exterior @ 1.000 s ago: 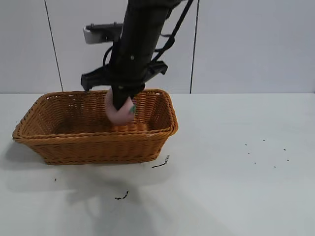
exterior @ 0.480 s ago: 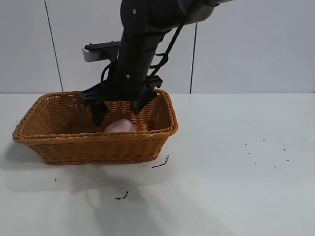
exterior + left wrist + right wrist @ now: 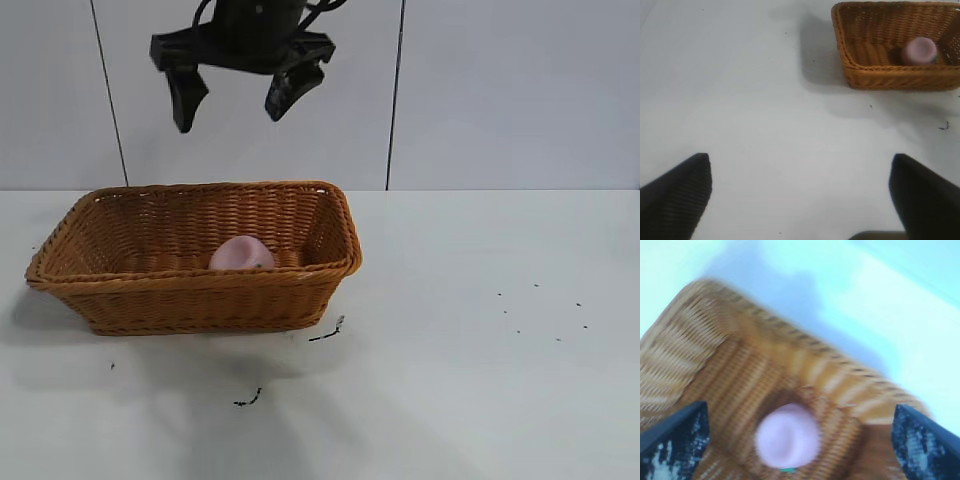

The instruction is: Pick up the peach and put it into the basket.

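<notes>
The pale pink peach (image 3: 241, 254) lies inside the orange-brown wicker basket (image 3: 200, 283), toward its right end, on the basket's floor. My right gripper (image 3: 228, 118) hangs open and empty well above the basket, jaws spread wide. In the right wrist view the peach (image 3: 787, 436) sits straight below the open right gripper (image 3: 800, 440), with the basket's wall (image 3: 700, 340) around it. My left gripper (image 3: 800, 195) is open and empty over bare table, far from the basket (image 3: 880, 75) and the peach (image 3: 920, 49). The left arm does not show in the exterior view.
The basket stands at the left of a white table (image 3: 480, 350). Small dark scraps (image 3: 328, 333) lie on the table in front of the basket, and fine specks (image 3: 540, 310) at the right. A panelled wall stands behind.
The right gripper, which held the peach low in the basket, opened, left the peach on the basket floor and rose high above the basket.
</notes>
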Robot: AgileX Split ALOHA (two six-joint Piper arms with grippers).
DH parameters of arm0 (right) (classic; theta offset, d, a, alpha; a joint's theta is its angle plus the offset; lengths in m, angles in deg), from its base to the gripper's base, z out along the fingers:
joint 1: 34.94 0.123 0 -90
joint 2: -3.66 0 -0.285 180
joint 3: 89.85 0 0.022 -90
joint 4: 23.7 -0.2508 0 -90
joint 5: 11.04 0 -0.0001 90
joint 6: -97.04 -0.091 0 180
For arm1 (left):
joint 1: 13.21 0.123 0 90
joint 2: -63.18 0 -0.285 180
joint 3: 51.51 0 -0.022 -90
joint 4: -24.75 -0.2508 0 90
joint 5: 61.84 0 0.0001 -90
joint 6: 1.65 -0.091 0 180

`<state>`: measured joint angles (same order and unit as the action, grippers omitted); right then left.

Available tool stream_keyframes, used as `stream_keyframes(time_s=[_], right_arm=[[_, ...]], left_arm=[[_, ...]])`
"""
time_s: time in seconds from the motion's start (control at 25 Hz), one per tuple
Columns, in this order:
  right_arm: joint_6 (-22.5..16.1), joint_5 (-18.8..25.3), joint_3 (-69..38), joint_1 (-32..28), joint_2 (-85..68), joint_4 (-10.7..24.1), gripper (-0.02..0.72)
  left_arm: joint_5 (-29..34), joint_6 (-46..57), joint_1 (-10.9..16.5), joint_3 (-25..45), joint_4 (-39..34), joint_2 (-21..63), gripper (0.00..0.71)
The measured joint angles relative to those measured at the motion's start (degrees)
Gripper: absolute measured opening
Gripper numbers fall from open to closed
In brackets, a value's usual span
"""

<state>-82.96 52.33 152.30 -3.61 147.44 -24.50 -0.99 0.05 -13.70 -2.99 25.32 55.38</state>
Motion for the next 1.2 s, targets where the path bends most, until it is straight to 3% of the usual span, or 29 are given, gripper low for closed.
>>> stream_keyframes(time_s=[0.36, 0.68, 0.96, 1.2], right_arm=[[0.0, 5.82, 0.47, -15.5, 0.0, 0.8, 0.688], [0.0, 5.96, 0.47, -25.94, 0.0, 0.8, 0.691], [0.0, 5.97, -4.28, -29.47, -3.09, 1.11, 0.696], [0.0, 5.91, -16.33, -29.47, -13.52, 0.37, 0.696]], left_arm=[[0.0, 0.0, 0.0, 0.0, 0.0, 0.0, 0.693], [0.0, 0.0, 0.0, 0.0, 0.0, 0.0, 0.693], [0.0, 0.0, 0.0, 0.0, 0.0, 0.0, 0.693], [0.0, 0.0, 0.0, 0.0, 0.0, 0.0, 0.693]])
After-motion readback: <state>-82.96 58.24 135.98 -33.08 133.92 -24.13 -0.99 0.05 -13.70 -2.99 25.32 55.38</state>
